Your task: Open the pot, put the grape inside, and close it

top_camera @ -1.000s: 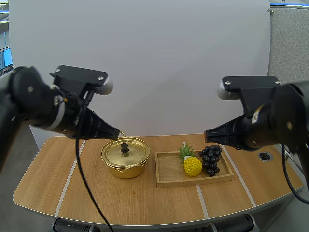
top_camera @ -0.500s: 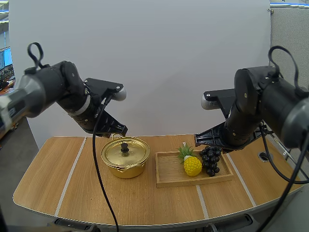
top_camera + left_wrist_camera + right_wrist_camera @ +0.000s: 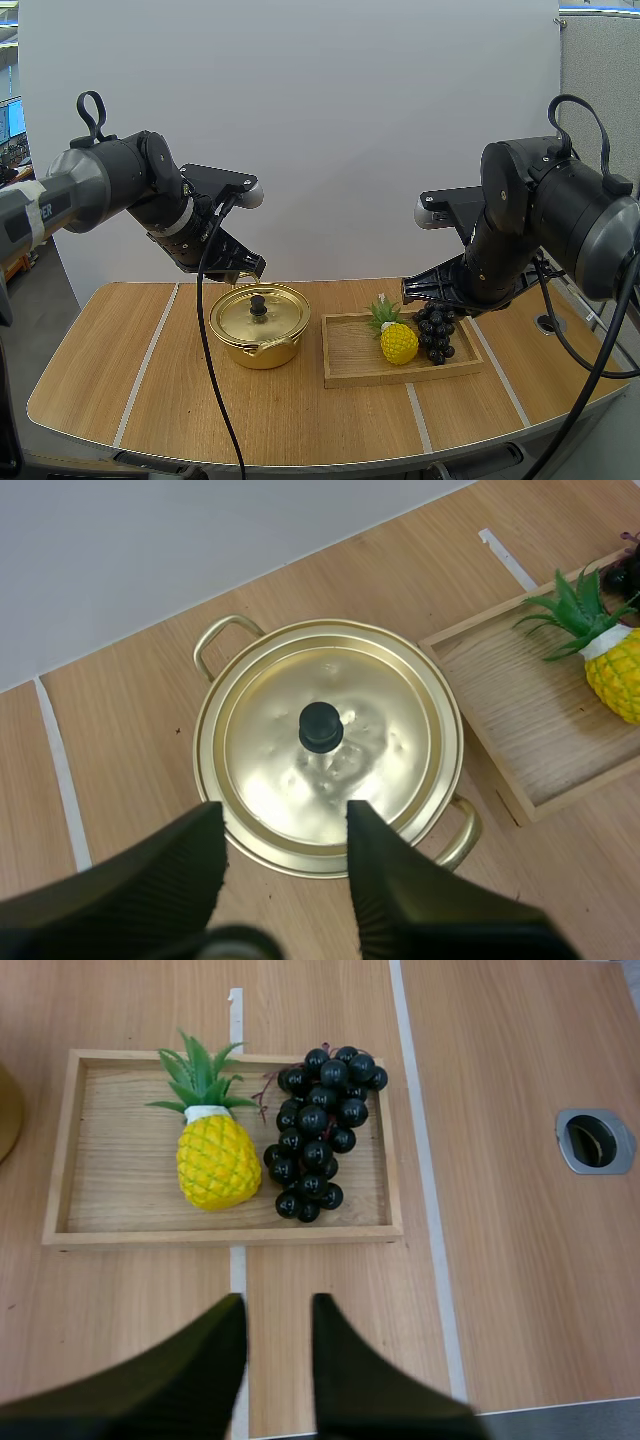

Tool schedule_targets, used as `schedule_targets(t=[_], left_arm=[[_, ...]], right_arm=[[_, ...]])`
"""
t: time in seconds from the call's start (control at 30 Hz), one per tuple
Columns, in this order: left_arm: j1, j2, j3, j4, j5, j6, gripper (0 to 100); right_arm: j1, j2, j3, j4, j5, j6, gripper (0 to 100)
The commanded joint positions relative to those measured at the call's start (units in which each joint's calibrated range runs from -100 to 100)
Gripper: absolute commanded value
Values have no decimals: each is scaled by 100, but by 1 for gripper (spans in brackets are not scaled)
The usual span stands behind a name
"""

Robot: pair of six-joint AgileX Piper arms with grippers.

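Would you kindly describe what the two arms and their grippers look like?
The left arm and right arm are glossy black with bulky rounded joints; the left one carries a grey band with lettering. The left gripper and right gripper each have two black tapering fingers; the left's inner faces look ribbed.

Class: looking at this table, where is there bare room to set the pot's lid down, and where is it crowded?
The widest bare patch is the table left of the pot. A bare strip runs in front of pot and tray. The tray's left half is free; its right half is crowded with pineapple and grapes.
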Motion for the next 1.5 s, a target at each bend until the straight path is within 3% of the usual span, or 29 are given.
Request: schedule_targets(t=[0.0, 0.1, 0.2, 0.73, 1.47], left_arm=[[4, 19, -69, -97, -65, 187, 100], [4, 19, -69, -97, 54, 324, 100], [4, 19, -69, -97, 76, 386, 100], [4, 19, -69, -86, -818, 386, 100], [4, 19, -69, -86, -631, 386, 100]], right_arm=[[-22, -10, -55, 59, 8, -24, 77], [-22, -10, -55, 59, 8, -24, 92], [-22, -10, -55, 59, 8, -24, 98], [-22, -10, -55, 59, 8, -24, 98], [-22, -10, -55, 70, 8, -15, 98]])
